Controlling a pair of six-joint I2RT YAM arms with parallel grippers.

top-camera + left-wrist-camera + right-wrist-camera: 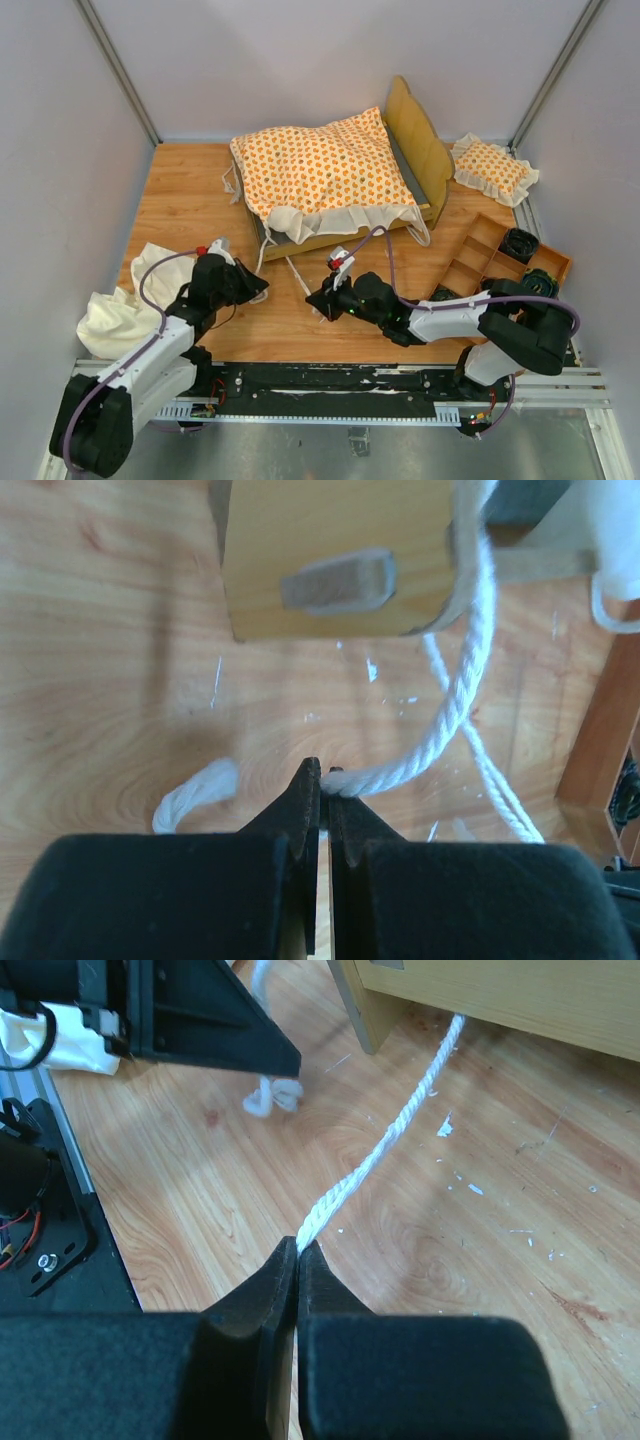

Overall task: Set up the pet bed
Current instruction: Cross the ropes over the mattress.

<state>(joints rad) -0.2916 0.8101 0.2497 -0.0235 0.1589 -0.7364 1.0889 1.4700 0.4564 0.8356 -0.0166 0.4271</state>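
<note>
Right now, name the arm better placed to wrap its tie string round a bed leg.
Left, probably. The left gripper is shut on a tie string that curves past the bed leg just ahead. The right gripper pinches the other string, stretched farther from the frame.

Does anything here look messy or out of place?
The orange cushion sits crooked on the bed frame, its cream ruffle spilling over the front edge. Its tie strings trail across the table, one pinched in the left fingers, one in the right fingers. A cream cloth lies crumpled at the near-left corner.
</note>
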